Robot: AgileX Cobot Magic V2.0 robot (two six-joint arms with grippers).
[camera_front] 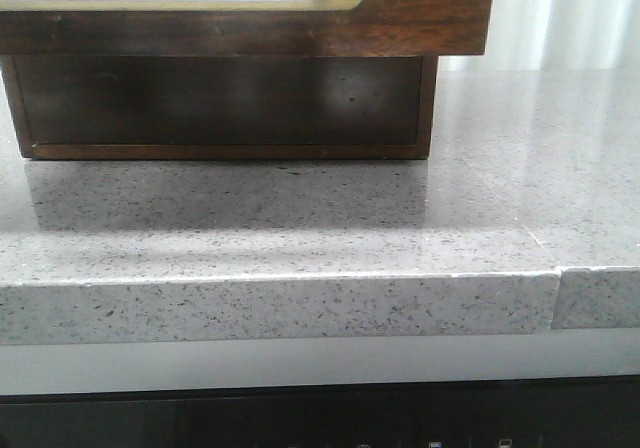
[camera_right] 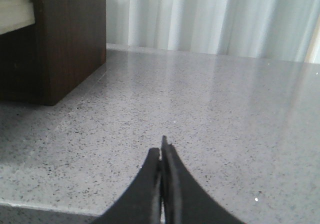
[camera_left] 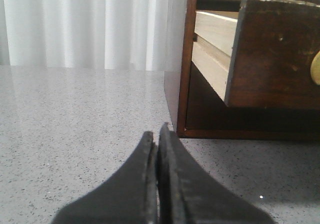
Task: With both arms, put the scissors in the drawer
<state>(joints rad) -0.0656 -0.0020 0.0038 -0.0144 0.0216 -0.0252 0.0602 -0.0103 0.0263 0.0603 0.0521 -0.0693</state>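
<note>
Though drawer (camera_front: 300, 8) cropped, both grippers pinched

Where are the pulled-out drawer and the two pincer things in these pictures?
drawer (camera_left: 272, 59): left wrist view, on its dark wooden front.
left gripper (camera_left: 157, 134): left wrist view, at the closed tips.
right gripper (camera_right: 161, 149): right wrist view, at the closed tips.

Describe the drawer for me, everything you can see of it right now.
The drawer is pulled partway out of its dark wooden box, overhanging the grey speckled counter. Its front is dark reddish-brown wood with a white panel in a tan-gold rim; the side boards look pale. Its inside is not visible, and nothing touches it.
</note>
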